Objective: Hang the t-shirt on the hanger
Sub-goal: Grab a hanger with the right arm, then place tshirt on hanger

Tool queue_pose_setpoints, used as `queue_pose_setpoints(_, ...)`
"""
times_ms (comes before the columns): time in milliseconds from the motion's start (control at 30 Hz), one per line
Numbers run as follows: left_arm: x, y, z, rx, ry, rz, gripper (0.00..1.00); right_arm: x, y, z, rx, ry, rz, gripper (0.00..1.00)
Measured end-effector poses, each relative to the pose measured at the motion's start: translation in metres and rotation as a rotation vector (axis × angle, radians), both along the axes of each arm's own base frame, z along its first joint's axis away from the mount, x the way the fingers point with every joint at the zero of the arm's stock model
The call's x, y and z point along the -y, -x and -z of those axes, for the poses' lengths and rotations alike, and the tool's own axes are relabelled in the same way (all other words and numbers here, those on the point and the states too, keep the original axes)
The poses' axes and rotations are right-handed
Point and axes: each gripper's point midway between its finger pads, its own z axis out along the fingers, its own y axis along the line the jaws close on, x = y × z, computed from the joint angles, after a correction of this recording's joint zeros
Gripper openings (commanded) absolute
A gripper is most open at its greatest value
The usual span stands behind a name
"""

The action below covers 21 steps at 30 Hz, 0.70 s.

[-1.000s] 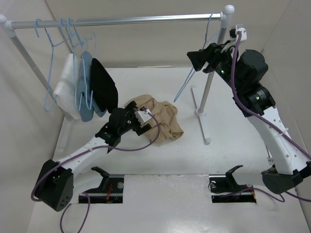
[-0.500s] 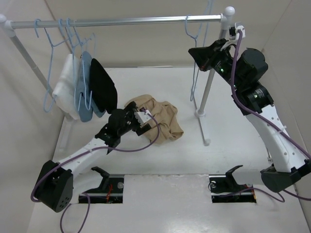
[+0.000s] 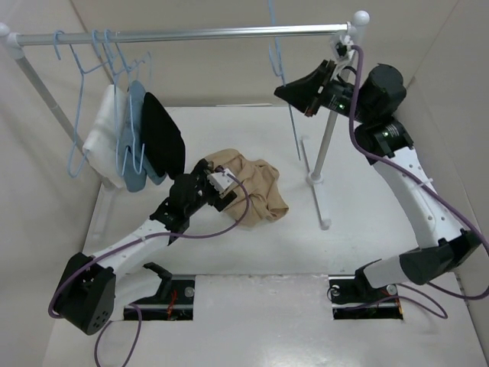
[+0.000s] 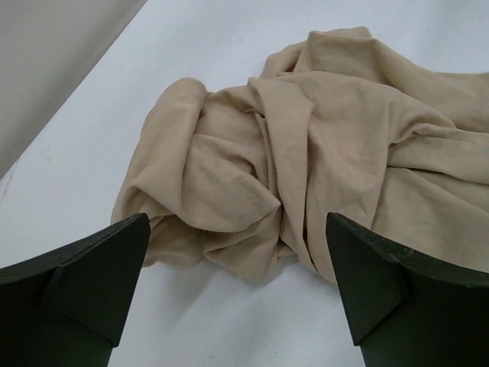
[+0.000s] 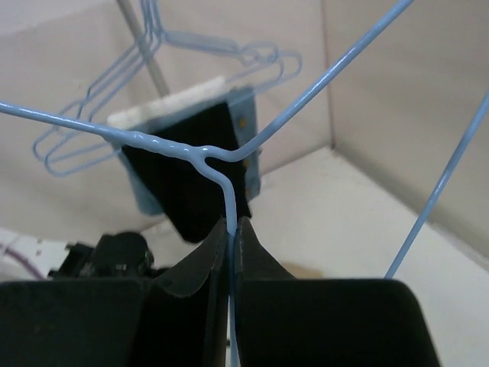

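Pinches hanger [image 5: 208, 157] shoulder in right gripper [image 5: 231, 229], plain only from wrist view; holds left gripper [image 4: 237, 222] splayed before t-shirt [image 4: 321, 130], seemingly clear of it.

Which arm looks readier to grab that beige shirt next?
Probably left: the left gripper hangs open right at the t-shirt, while the right gripper is shut on the hanger, far above it.

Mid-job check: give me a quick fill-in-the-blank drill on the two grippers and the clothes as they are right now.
1. The right gripper is ___ on the hanger.
2. The left gripper, facing the crumpled t-shirt, is ___.
3. The black garment hangs near the ___ end of the rail.

Missing words: shut; open; left.
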Motion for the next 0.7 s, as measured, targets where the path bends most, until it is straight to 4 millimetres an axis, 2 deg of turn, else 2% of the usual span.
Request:
queue_pose_setpoints(133,-0.008,-0.004,0.001,-0.027,0.061,-0.094,0.98,-0.014,0.003,0.060,-0.120,0.074,-0.124,0.00)
queue_pose_setpoints(267,-0.009,-0.004,0.000,-0.038,0.085,-0.110,0.97,-0.022,0.010,0.113,-0.216,0.136,-0.220,0.00)
queue_pose_setpoints(400,-0.004,-0.006,-0.016,0.029,0.089,-0.065,0.92,-0.018,0.023,0.150,-0.272,0.175,-0.283,0.00)
queue_pose_setpoints(500,-0.001,-0.012,-0.027,0.108,0.066,-0.030,0.92,-0.005,0.029,0.174,-0.311,0.188,-0.282,0.00)
queue_pose_setpoints(533,0.001,-0.014,-0.025,0.111,0.054,-0.008,0.94,0.001,0.030,0.182,-0.328,0.191,-0.274,0.00)
queue_pose_setpoints(600,0.005,-0.018,-0.008,0.043,0.003,0.033,0.96,0.010,0.031,0.198,-0.356,0.197,-0.257,0.00)
queue_pose_setpoints(700,0.020,-0.023,0.011,-0.072,-0.051,0.136,1.00,0.017,0.030,0.216,-0.386,0.208,-0.242,0.00)
